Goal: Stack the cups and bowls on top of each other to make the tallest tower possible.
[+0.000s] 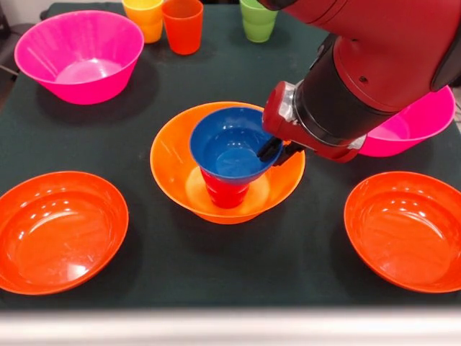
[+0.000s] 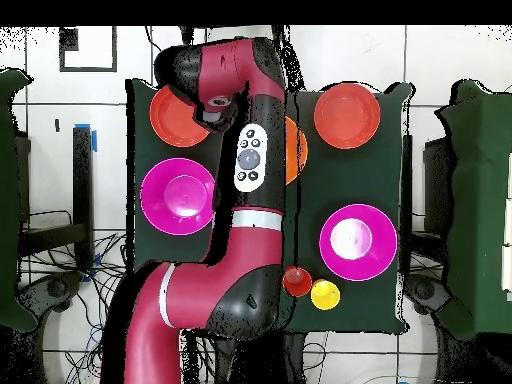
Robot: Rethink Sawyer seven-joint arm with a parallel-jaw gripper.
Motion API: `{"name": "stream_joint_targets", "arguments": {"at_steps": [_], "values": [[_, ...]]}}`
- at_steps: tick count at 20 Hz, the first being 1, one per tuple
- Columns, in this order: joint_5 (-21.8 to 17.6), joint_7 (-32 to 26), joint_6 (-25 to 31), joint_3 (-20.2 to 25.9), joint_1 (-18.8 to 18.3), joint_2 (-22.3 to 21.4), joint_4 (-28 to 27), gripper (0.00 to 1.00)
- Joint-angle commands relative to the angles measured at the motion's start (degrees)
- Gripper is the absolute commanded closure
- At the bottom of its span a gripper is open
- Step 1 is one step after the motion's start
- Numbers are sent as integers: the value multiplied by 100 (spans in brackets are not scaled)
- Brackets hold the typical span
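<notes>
The tower stands mid-table: a large orange bowl [image 1: 173,162] holds a red cup [image 1: 225,193], and the small blue bowl [image 1: 229,148] sits on that cup. My gripper [image 1: 279,151] is at the blue bowl's right rim, one black fingertip [image 1: 268,150] inside and the other outside, shut on the rim. At the far edge stand a yellow cup [image 1: 144,17], an orange cup [image 1: 182,26] and a green cup [image 1: 258,20]. In the overhead view the arm hides the gripper and most of the tower; only a sliver of the orange bowl [image 2: 298,150] shows.
Two pink bowls stand far left [image 1: 79,54] and right behind the arm [image 1: 414,122]. Two shallow red-orange bowls [image 1: 57,231] [image 1: 407,231] flank the near side. In the overhead view the orange cup [image 2: 297,281] and the yellow cup [image 2: 325,294] stand near the table edge.
</notes>
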Motion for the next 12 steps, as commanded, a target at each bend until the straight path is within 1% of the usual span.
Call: {"name": "stream_joint_targets", "arguments": {"at_steps": [1,6,11,12], "values": [[54,-342,166,209,108,-270,644,100],[-6,-462,38,238,123,-475,1014,100],[-92,-550,-183,290,174,-832,1601,100],[-94,-540,-184,294,168,-814,1580,100]]}}
